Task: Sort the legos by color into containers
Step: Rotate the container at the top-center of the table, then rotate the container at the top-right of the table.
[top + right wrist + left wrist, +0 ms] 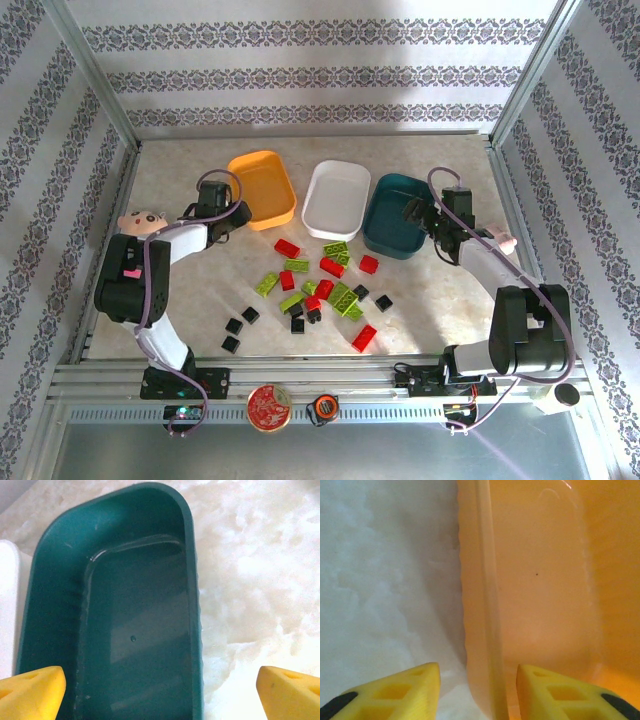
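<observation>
Left jaws apart astride orange bin rim (481,605), right jaws wide above teal rim (193,580)

Loose bricks (320,285) lying in front of three bins (318,214).
The orange-yellow bin (262,187), white bin (336,198) and dark teal bin (398,213) stand upright side by side; the bricks, red, lime green and black, lie scattered on the near side, outside all three.

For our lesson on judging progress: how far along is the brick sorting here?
Done: nothing yet; the orange bin, white bin and teal bin all look empty. In hand: nothing is carried; the left jaws straddle the orange bin's rim, and the right jaws stand open over the teal bin. Left: all the bricks, red, green and black, loose on the table.
</observation>
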